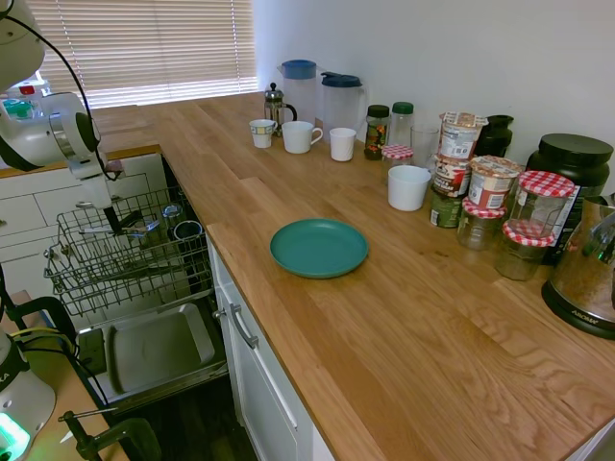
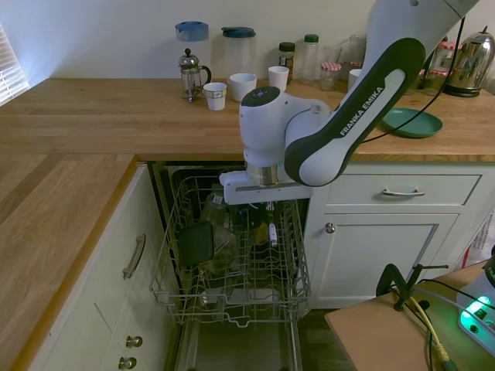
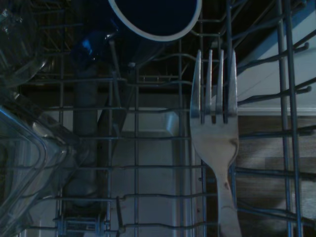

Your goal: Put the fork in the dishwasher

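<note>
Fork: slim, shiny silver metal fork (image 3: 215,123) fills the wrist view, tines pointing away from the camera, over the grey wires of the rack; in the second exterior view a small pale sliver (image 2: 272,233) hangs just under the wrist, down among the rack's wires.
Dishwasher: built-in dishwasher (image 2: 232,270) under the wooden bench, its grey wire-grid rack (image 1: 125,259) pulled out and its grey metal inner door panel (image 1: 159,348) lying open below.
End effector: end effector (image 2: 269,220) of the white arm lowered into the right-hand part of the rack as the second exterior view shows it; in the first exterior view it sits over the rack's far side (image 1: 115,219). Whether its fingers are apart or clamped on the fork, the pictures do not show clearly.
Rack contents: dark, squarish container (image 2: 197,243) tilted on the left of the rack, clear glassware beside it; a dark blue round cup with a white rim (image 3: 155,17) lies beyond the fork's tines in the wrist view.
Bench: warm-toned wooden bench (image 1: 404,336) carries a round teal plate (image 1: 319,247) near its front edge, well apart from the dishwasher.
Back row: four white mugs, the nearest (image 1: 301,136) beside a small glass coffee press (image 1: 276,104), two clear jugs with blue lids, and a cluster of jars with red-checked lids (image 1: 546,197) along the wall.
Cabinets: white drawers with bar handles (image 2: 402,192) to the right of the open dishwasher.
</note>
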